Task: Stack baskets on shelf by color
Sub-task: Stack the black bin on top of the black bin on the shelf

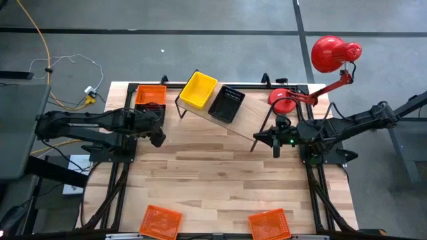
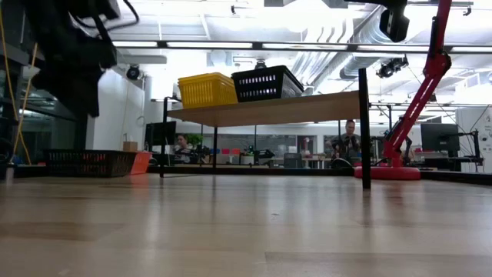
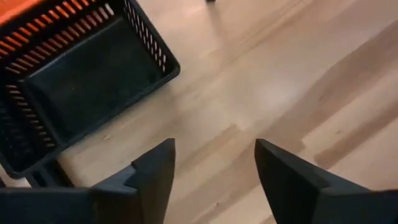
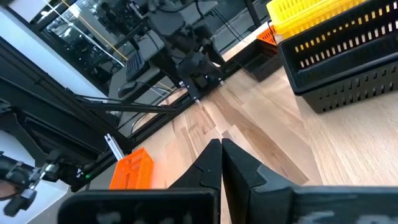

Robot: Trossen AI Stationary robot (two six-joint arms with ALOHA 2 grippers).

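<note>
Your left gripper (image 3: 214, 171) has its fingers wide and empty, just beside the black basket (image 3: 81, 81) on the table, next to an orange one (image 1: 151, 95). Right gripper (image 4: 221, 163) is pinched shut, empty, by the shelf (image 1: 250, 119). Yellow basket (image 1: 199, 89) and another black basket (image 1: 227, 104) sit on top. Risk: a skewed grab tips the basket or clips the shelf leg. Lamp (image 1: 330, 57) crowds the right end; two orange baskets (image 1: 161, 221) lie near the front edge.

A yellow basket (image 2: 207, 90) and a black basket (image 2: 267, 83) sat side by side on the shelf (image 2: 307, 108); another black basket (image 2: 88, 162) rested on the bench (image 2: 246, 231).
</note>
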